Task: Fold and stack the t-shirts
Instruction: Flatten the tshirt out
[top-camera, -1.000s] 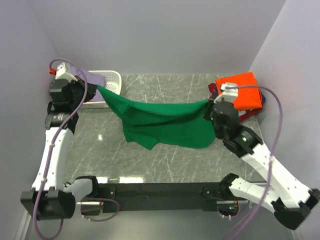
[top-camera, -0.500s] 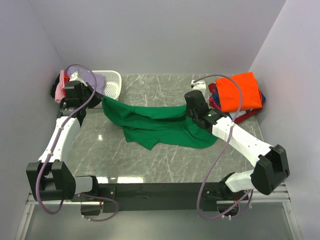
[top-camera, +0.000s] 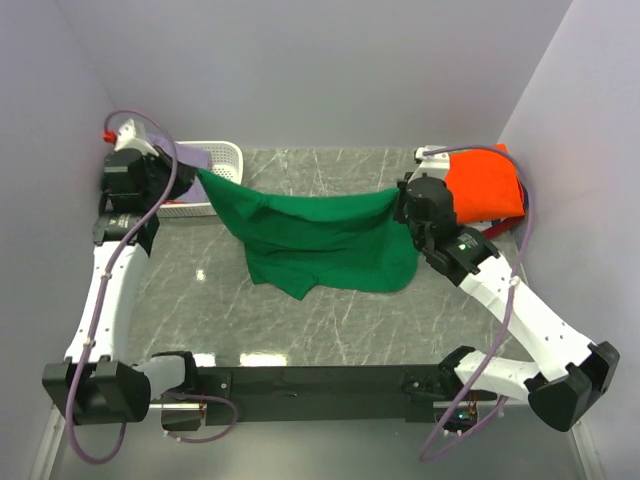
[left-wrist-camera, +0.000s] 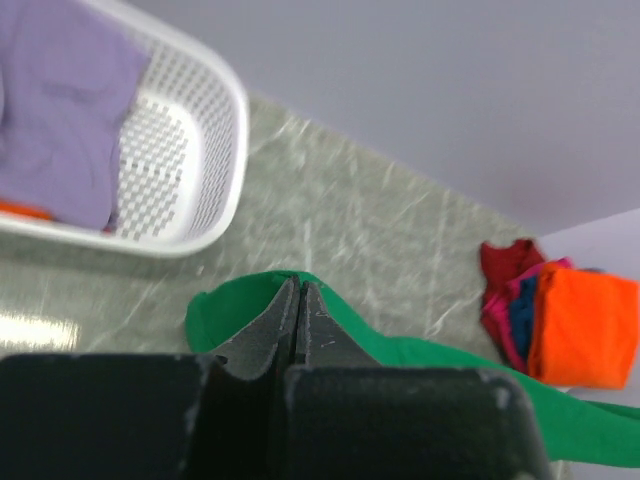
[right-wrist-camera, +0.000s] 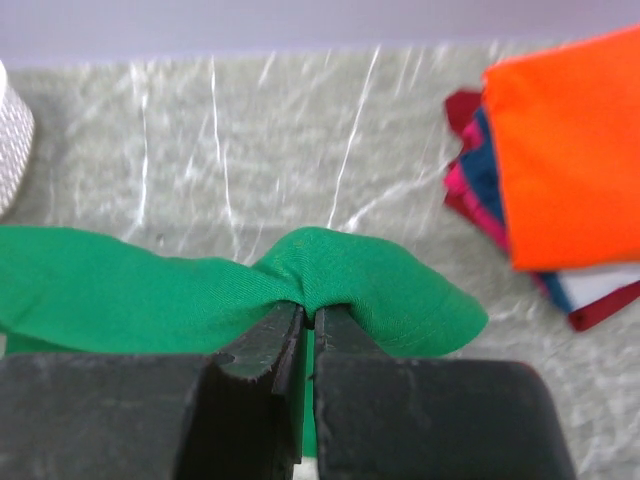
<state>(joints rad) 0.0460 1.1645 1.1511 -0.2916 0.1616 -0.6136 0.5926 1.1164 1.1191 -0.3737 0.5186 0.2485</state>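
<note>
The grey marble table (top-camera: 330, 320) fills the middle of the overhead frame. Across it stretches the green t-shirt (top-camera: 320, 245), top edge lifted between both arms, lower part draped on the stone. At upper right, the orange t-shirt (top-camera: 485, 185) tops a folded pile (right-wrist-camera: 478, 170). At upper left, the white basket (top-camera: 228, 160) holds a lavender t-shirt (left-wrist-camera: 60, 110). The left gripper (left-wrist-camera: 298, 287) is pinched tight on the green cloth's left corner, and the right gripper (right-wrist-camera: 308, 312) is clamped on the right corner.

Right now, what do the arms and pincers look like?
The left arm and right arm have white link shells, black joints and looping lavender cables. The left pincer and right pincer each have two tapering black fingers. A red cap tops the left wrist.
</note>
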